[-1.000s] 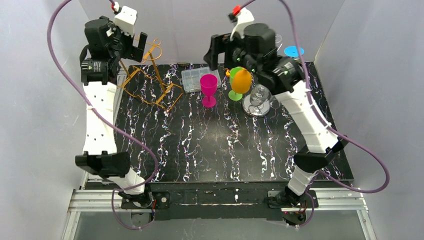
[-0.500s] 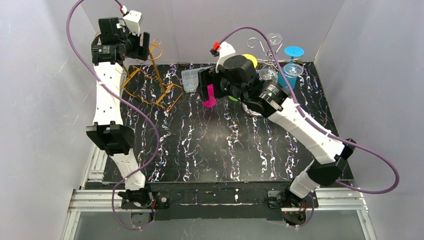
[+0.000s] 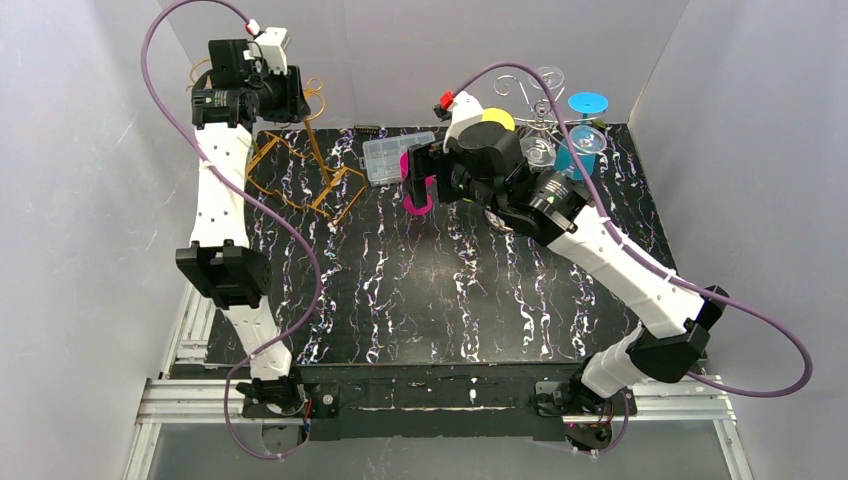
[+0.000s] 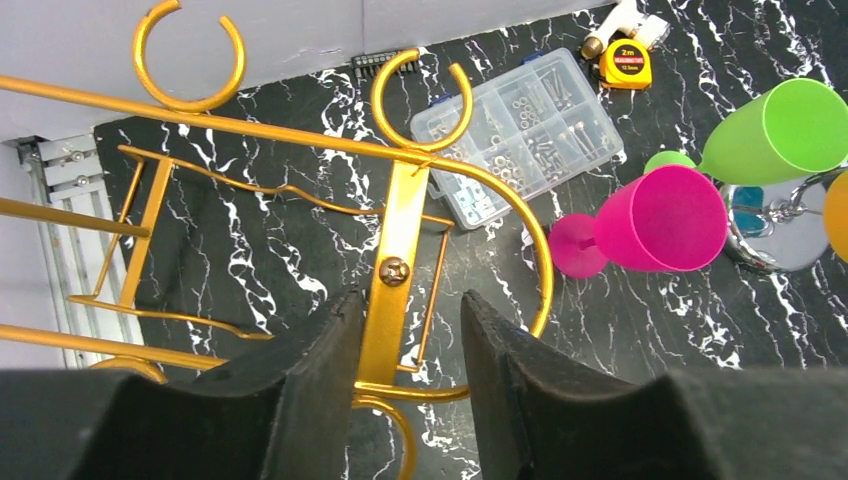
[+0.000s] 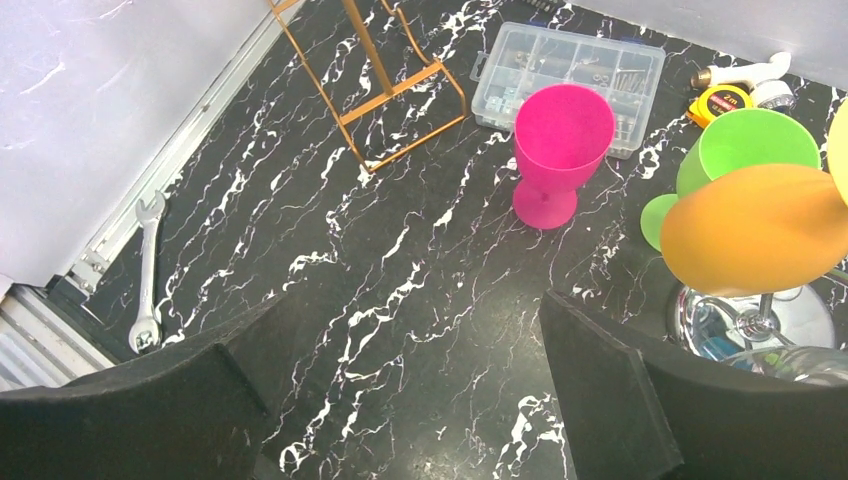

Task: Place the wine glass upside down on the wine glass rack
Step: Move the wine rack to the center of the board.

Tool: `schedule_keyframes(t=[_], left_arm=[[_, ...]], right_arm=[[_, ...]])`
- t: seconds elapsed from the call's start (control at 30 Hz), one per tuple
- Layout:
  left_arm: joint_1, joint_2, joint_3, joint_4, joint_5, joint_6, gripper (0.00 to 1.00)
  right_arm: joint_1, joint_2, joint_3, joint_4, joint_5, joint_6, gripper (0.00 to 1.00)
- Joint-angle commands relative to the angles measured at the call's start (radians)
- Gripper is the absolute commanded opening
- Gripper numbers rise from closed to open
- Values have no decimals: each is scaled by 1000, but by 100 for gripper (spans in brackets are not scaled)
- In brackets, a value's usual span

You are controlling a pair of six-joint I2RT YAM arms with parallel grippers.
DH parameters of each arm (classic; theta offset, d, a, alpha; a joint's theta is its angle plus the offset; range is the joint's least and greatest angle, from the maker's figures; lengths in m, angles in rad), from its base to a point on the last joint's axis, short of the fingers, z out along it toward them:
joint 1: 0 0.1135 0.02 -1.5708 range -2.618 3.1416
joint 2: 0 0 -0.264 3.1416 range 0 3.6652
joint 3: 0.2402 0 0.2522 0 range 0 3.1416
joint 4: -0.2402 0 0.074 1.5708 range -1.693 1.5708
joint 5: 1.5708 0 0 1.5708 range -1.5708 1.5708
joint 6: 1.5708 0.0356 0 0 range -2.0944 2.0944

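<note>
The pink wine glass (image 3: 420, 203) stands upright on the black marble table, right of the gold wire wine glass rack (image 3: 312, 170). In the left wrist view the pink glass (image 4: 660, 220) is at the right. My left gripper (image 4: 410, 300) straddles the rack's flat gold upright post (image 4: 397, 235): the left finger touches it, and a gap shows at the right finger. My right gripper (image 5: 410, 310) hangs wide open over bare table, with the pink glass (image 5: 560, 140) ahead of it and nothing between its fingers. From above, the right gripper (image 3: 417, 172) partly covers the glass.
A clear parts box (image 5: 570, 75) and a yellow tape measure (image 5: 722, 100) lie behind the glass. Green (image 5: 750, 150) and orange (image 5: 755, 230) glasses sit by a chrome stand (image 3: 545, 110) at the back right. A wrench (image 5: 148, 270) lies at the table's left edge.
My left arm reached back to the gold rack and its jaws narrowed round the post. My right arm moved down towards the pink glass, jaws still wide.
</note>
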Motion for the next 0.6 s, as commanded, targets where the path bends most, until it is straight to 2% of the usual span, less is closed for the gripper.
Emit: schedule_keyframes(t=[0.0, 0.1, 0.27, 0.4, 0.57], left_arm=[[-33, -18, 11, -23, 2, -36, 34], [-79, -34, 0, -25, -10, -39, 26], [-147, -84, -54, -23, -41, -76, 24], [-194, -154, -138, 13, -78, -145, 17], [-238, -201, -175, 32, -113, -178, 20]], right_arm=[[1, -54, -24, 70, 21, 12, 98], [0, -75, -54, 83, 29, 16, 98], [0, -98, -80, 90, 39, 19, 98], [0, -110, -92, 92, 42, 19, 99], [0, -117, -105, 93, 41, 24, 98]])
